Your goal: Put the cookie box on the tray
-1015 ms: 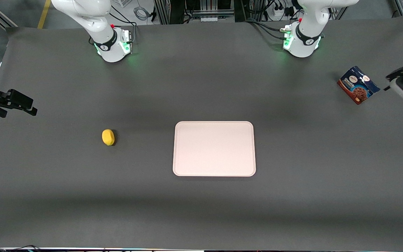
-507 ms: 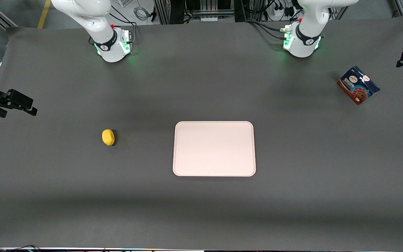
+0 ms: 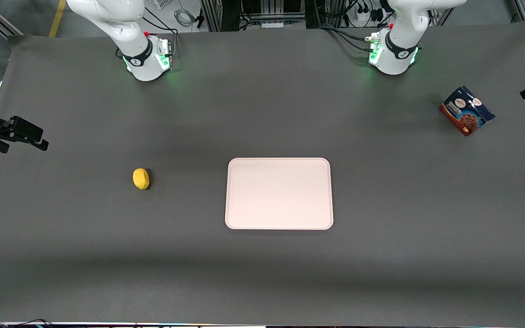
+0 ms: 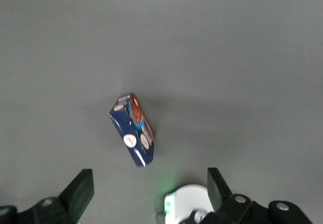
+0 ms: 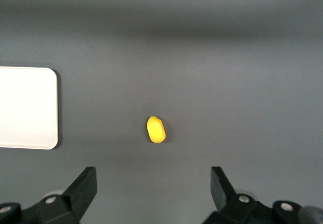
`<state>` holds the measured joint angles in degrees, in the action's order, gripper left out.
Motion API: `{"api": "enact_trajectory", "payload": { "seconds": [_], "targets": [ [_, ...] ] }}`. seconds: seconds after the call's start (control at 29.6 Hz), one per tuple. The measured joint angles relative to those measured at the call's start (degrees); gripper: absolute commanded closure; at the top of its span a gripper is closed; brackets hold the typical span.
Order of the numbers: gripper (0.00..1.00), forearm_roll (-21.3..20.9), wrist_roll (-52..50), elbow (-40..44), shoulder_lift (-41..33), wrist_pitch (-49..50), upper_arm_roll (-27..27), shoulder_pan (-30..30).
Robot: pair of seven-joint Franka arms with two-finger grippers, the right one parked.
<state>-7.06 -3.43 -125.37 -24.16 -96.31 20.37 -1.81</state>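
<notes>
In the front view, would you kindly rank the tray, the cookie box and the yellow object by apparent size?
1. tray
2. cookie box
3. yellow object

The claw hovers open above the box.

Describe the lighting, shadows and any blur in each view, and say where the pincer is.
Front view: even light, a faint shadow band across the table, green glow at both arm bases; cookie box and tray sharp. Left wrist view: box slightly soft, with a soft shadow beside it; open pincer above the table, short of the box. Right wrist view: tray corner glares white.
</notes>
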Motion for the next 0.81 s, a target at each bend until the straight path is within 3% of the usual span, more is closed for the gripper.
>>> {"api": "enact_trajectory", "payload": {
  "seconds": [0.54,0.81],
  "targets": [
    [0.0,-5.58,-1.02,-14.42,-3.98,-14.93,6.69,-1.39],
    [0.0,-6.43,-1.02,-16.92,-3.54,-15.84,7.83,-1.53]
  ]
}}
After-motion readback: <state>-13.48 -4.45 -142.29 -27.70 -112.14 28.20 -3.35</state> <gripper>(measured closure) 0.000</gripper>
